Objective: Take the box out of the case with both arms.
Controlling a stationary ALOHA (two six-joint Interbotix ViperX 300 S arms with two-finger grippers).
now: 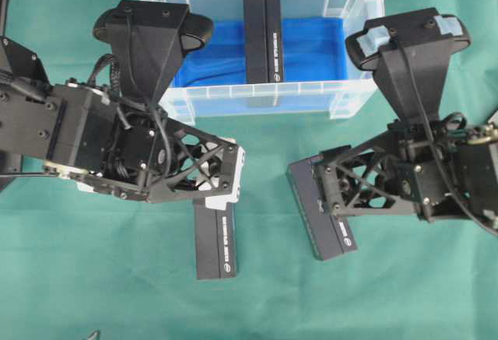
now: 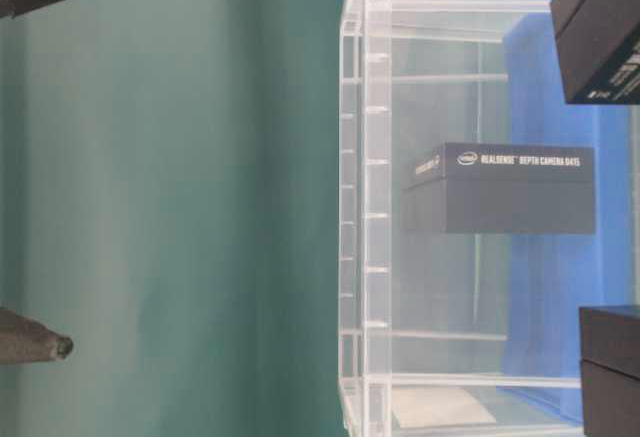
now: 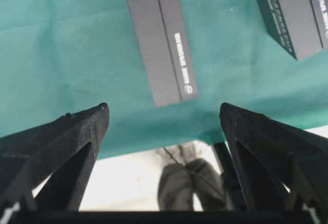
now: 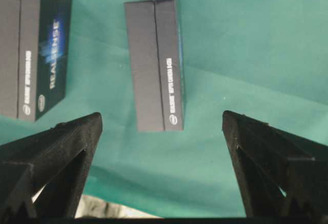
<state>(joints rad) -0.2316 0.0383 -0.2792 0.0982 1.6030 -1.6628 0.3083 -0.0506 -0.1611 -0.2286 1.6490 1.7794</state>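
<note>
The clear case (image 1: 354, 95) stands at the back of the green cloth with a blue sheet on its bottom. One black box (image 1: 263, 38) stands inside it and also shows in the table-level view (image 2: 500, 187). My left gripper (image 1: 233, 175) is open and empty, in front of the case, over the far end of a second black box (image 1: 214, 239) lying on the cloth. My right gripper (image 1: 320, 188) is open and empty over a third black box (image 1: 323, 219). The left wrist view (image 3: 164, 114) and right wrist view (image 4: 161, 119) show wide-apart jaws with nothing held between them.
The left wrist view shows two boxes on the cloth, one central (image 3: 161, 39) and one at the top right (image 3: 294, 14). The right wrist view shows one central (image 4: 154, 65) and one at the left (image 4: 33, 52). The table's front edge shows at the bottom of both wrist views.
</note>
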